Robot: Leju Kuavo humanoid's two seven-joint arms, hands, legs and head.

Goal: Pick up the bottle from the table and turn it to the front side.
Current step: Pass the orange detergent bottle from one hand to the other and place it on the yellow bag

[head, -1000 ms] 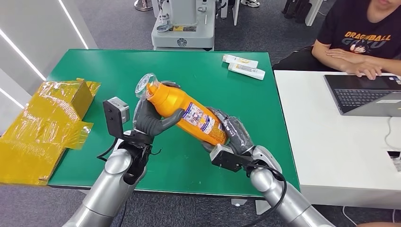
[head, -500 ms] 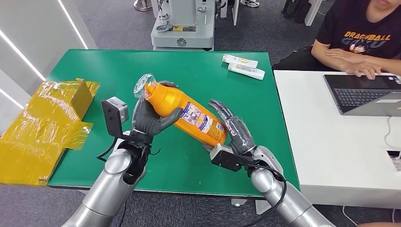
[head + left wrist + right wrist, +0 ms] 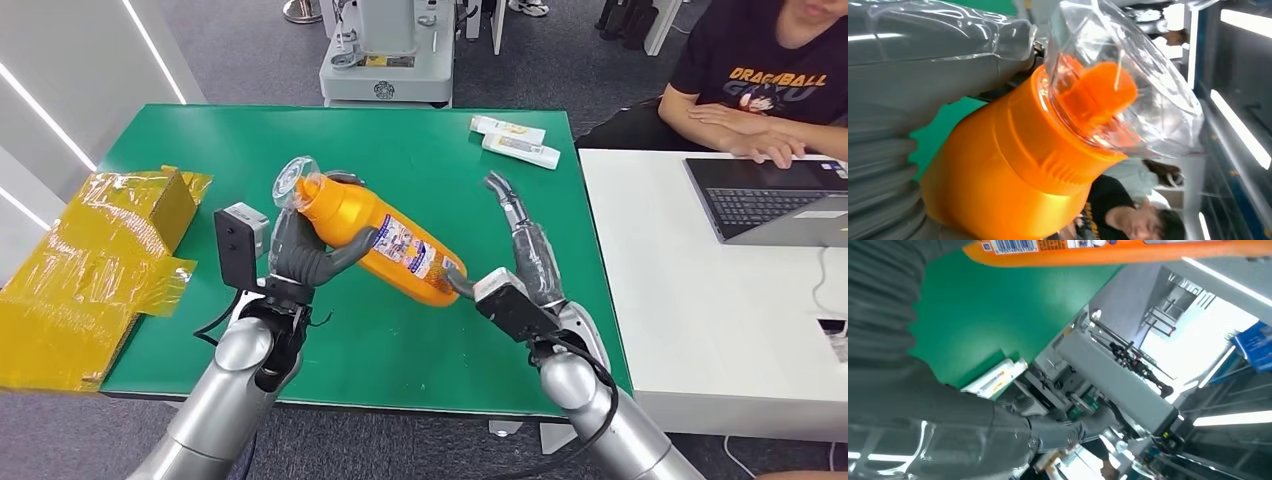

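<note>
Head view is showing the left hand (image 3: 305, 255) wrapping its dark fingers and grey thumb around the upper body of the orange bottle (image 3: 385, 243), holding it lifted above the green surface (image 3: 420, 160). The bottle is lying tilted, its clear cap (image 3: 290, 185) pointing up and away toward the far left, its base pointing down toward the right hand (image 3: 525, 265). A white and blue label (image 3: 408, 248) is facing up along the bottle's side. The right hand is standing just beside the bottle's base with its fingers spread and stretched up and away, holding nothing; whether its thumb is touching the base cannot be told. In the left wrist view the clear cap (image 3: 1120, 82) is sitting over an orange spout, with the ribbed orange shoulder (image 3: 1013, 170) pressing against the grey hand cover. In the right wrist view the bottle's label strip (image 3: 1048, 246) is running along the edge above the green surface. Two white tubes (image 3: 515, 140) are lying side by side near the far right corner of the surface, well apart from the bottle. A box wrapped in yellow film (image 3: 95, 260) is resting at the left edge. A person in a black shirt (image 3: 760, 85) is sitting at a white desk (image 3: 700, 300) on the right, hands by a laptop (image 3: 775, 200).
</note>
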